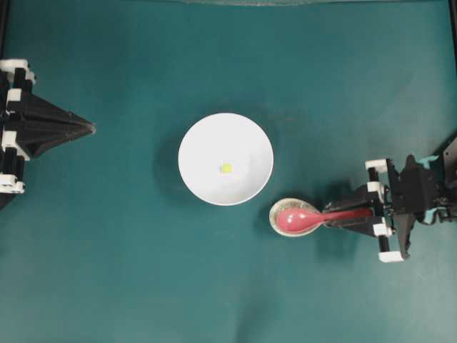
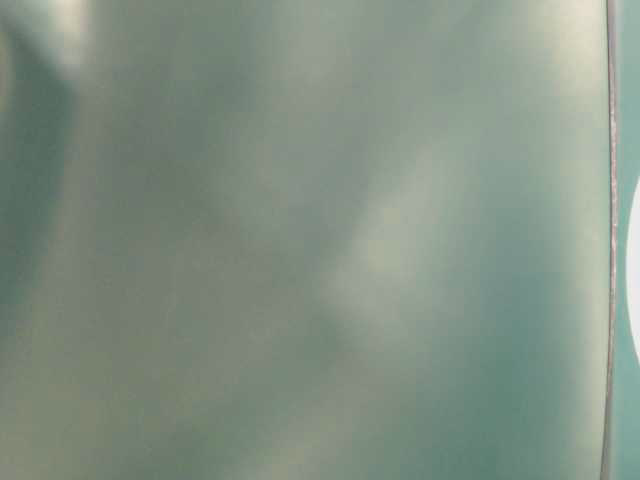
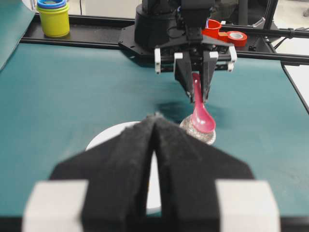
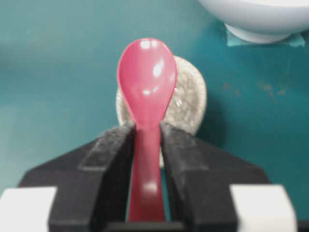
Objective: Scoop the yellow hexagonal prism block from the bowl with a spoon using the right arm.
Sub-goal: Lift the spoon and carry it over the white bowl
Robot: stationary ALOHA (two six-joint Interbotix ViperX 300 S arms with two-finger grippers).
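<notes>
Pink-red spoon [image 4: 147, 87] clamped by its handle between the right fingers [image 4: 118, 159], its head over the speckled dish [image 1: 280, 213] just beside the bowl [image 1: 207, 143]. Yellow block [image 1: 226, 168] lies inside the bowl. Left fingers [image 3: 125, 164] pressed together, holding nothing, well apart from the bowl.

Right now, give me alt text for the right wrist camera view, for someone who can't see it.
The right claw is shut on the handle of a glossy pink-red spoon, its head over a small speckled dish on a teal table. The white bowl shows at the top right.
</notes>
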